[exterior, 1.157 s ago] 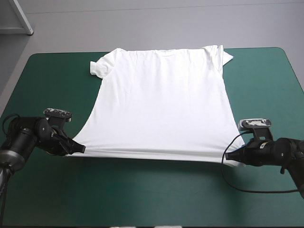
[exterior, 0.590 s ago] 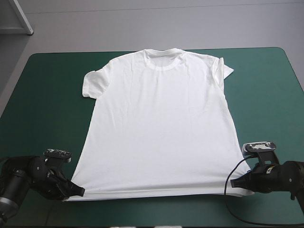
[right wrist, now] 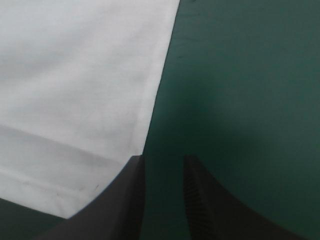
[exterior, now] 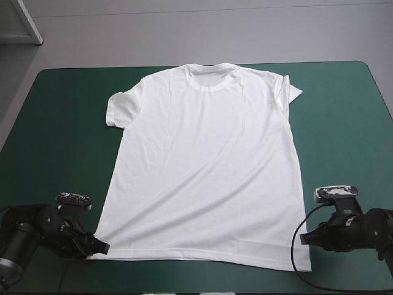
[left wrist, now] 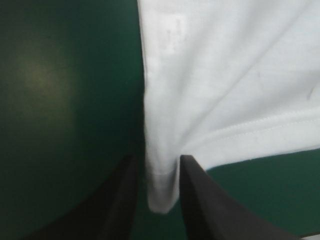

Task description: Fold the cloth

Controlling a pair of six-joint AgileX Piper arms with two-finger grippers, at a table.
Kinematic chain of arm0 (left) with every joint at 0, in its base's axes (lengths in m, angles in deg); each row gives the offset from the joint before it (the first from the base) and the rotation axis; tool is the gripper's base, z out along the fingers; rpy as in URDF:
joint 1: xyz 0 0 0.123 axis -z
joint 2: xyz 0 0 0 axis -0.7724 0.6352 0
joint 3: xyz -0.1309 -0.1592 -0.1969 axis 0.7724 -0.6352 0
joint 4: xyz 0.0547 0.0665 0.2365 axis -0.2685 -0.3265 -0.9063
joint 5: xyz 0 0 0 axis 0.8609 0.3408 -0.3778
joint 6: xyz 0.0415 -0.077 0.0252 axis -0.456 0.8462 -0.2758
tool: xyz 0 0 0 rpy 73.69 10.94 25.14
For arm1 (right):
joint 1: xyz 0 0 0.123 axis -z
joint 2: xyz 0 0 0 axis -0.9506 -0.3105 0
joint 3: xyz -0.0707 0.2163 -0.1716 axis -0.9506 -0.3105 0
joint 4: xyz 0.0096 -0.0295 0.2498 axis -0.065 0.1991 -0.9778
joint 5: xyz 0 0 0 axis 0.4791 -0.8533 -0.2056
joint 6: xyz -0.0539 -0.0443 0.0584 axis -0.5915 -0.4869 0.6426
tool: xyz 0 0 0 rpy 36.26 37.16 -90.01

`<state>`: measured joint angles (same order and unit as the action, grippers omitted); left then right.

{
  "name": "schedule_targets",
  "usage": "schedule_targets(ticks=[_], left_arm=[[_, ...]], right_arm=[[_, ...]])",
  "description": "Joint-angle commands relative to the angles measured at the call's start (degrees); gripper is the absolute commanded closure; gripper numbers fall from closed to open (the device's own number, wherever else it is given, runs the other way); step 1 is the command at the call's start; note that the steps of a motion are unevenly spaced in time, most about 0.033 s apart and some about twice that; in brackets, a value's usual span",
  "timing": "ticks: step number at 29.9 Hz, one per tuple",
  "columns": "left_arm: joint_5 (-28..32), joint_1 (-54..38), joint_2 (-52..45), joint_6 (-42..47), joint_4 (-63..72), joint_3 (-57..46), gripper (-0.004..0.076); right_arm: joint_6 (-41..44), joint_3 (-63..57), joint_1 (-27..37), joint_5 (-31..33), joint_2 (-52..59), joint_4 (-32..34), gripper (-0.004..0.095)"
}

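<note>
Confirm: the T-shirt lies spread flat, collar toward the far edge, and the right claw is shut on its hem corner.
Not the grip. The T-shirt lies spread flat, collar toward the far edge, but the right claw is open and empty: the right wrist view shows bare teal-green cover between its fingers, the shirt beside it.
</note>
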<state>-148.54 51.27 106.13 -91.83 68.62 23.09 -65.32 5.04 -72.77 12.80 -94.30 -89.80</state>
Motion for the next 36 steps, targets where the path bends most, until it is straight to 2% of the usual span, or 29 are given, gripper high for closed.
schedule_targets(ticks=[1,5,7,8,11,14,19,24,30,36], left_arm=[[-0.05,-0.29,-0.57,-0.05,0.63,1.19,0.0362],[-0.74,-0.29,-0.57,-0.05,1.21,1.86,0.033],[0.9,-0.29,-0.68,-0.13,2.32,4.32,0.033],[2.93,-0.29,-0.79,-0.13,2.71,5.37,0.033],[14.01,-0.29,-0.21,2.22,2.98,12.34,0.033],[19.16,-0.4,3.85,3.76,2.98,19.44,0.0331],[19.75,-0.4,15.02,3.76,4.07,30.68,0.0331],[23.58,-0.4,26.66,2.42,9.67,37.09,0.0331],[23.99,-0.4,36.8,1.57,10.92,39.25,0.0331],[24.49,-0.4,41.82,-1.13,13.48,39.25,0.0331]], right_arm=[[-0.41,1.45,0.34,-1.13,0.34,-0.92,0.0607],[-0.41,1.7,0.34,-1.73,0.34,-0.92,0.0599],[-0.41,2.8,0.34,-3.33,0.34,-0.92,0.0596],[-0.41,3.52,0.34,-4.01,0.34,-0.92,0.0596],[-0.41,7.49,0.34,-8.05,0.34,-1.16,0.0596],[-0.41,11.9,0.34,-11.98,-0.1,-1.16,0.0596],[-0.41,18.29,0.34,-14.85,-2.71,-1.06,0.0596],[-1.05,21.07,0.34,-16.72,-6.26,-0.93,0.0596],[-1.57,21.07,0.34,-17.51,-9.8,-0.93,0.0596],[-1.57,21.07,0.34,-19.35,-11.41,-0.93,0.0596]])
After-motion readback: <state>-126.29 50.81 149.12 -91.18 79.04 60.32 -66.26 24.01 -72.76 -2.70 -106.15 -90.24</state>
